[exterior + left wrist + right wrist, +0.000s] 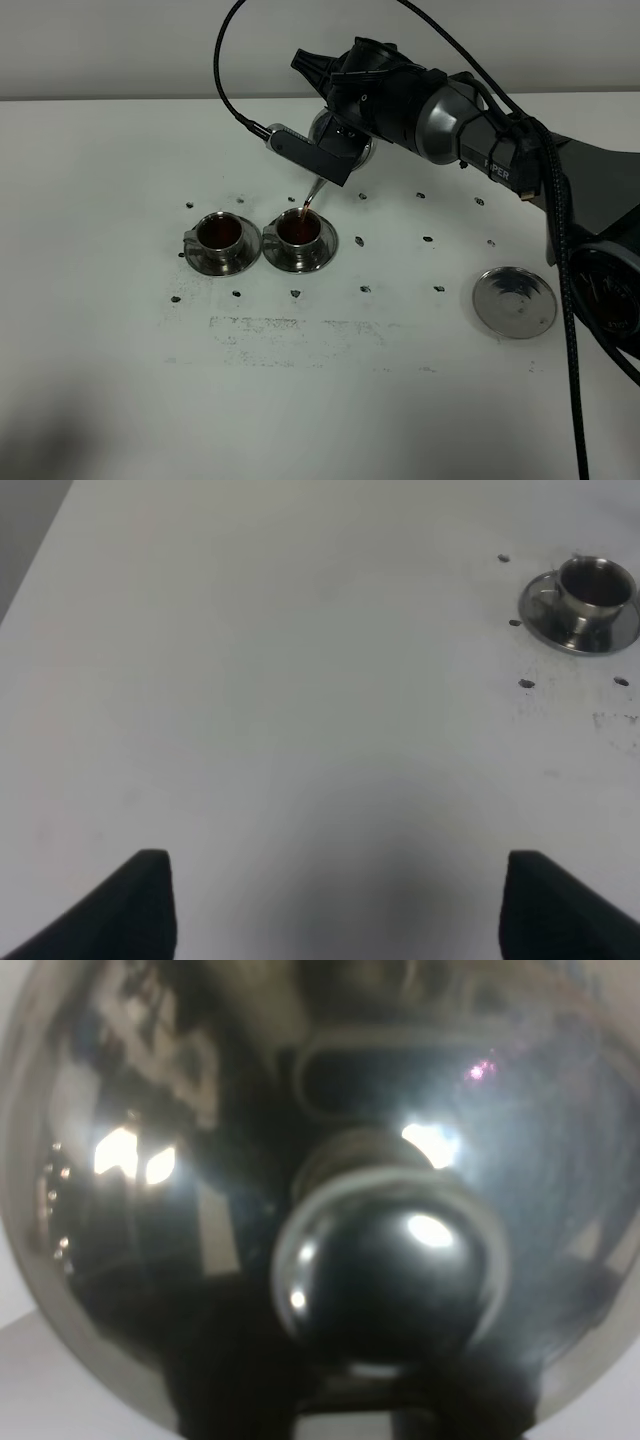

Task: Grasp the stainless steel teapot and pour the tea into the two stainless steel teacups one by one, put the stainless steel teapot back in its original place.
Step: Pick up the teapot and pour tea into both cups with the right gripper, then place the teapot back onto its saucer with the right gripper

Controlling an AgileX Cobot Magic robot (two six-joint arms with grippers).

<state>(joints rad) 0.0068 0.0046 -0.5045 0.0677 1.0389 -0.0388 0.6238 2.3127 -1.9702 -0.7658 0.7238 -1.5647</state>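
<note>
My right gripper (338, 128) is shut on the stainless steel teapot (350, 150) and holds it tilted above the table. Its thin spout (314, 190) points down over the right teacup (300, 232), and a brown stream runs into the cup. The left teacup (217, 238) stands beside it on its saucer. Both cups hold brown tea. The right wrist view is filled by the teapot's shiny lid and knob (385, 1260). My left gripper (340, 910) is open and empty over bare table, with one teacup (592, 588) far ahead of it. It is out of the exterior high view.
A flat round metal disc (514, 302) lies on the white table (330, 390) at the right. Small dark marks dot the tabletop around the cups. The right arm and its cable reach in from the right edge.
</note>
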